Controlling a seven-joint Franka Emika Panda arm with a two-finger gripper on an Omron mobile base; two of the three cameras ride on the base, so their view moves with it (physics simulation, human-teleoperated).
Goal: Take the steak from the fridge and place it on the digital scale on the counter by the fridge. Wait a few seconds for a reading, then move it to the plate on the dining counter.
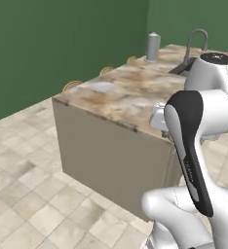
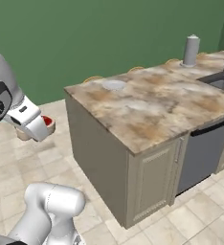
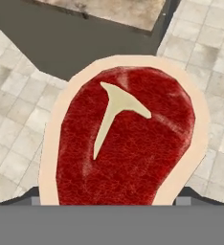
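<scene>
I am carrying the steak (image 3: 126,143) toward the dining counter (image 2: 152,107); the gripper (image 2: 43,125) is grasping it, held in the air off the table's near corner, over the tiled floor (image 1: 23,194). The plate (image 2: 114,85) is sitting near the table's far edge. I judge the last transfer is under way: next I am needing to reach across and lower the steak onto that plate.

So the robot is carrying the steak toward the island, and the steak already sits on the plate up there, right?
Not quite. The steak is in the gripper, out over the floor, as the hand view shows. The plate on the island has nothing on it.
</scene>
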